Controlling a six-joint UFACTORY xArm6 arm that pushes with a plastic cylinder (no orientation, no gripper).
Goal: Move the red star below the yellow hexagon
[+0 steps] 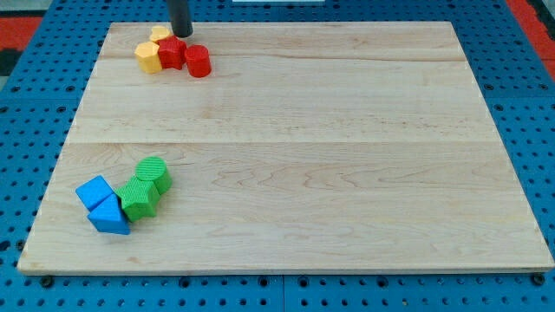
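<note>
The red star (172, 54) lies near the board's top left corner, touching the yellow hexagon (148, 57) on its left. A second yellow block (159, 34) sits just above them, its shape unclear. A red cylinder (199, 61) stands just right of the star. My tip (181, 34) is at the top edge of the board, directly above the red star and right of the upper yellow block, close to or touching them.
At the lower left sit a blue cube (94, 191), a blue triangle (109, 216), a green star (138, 198) and a green cylinder (153, 174), clustered together. The wooden board (312, 156) lies on a blue pegboard.
</note>
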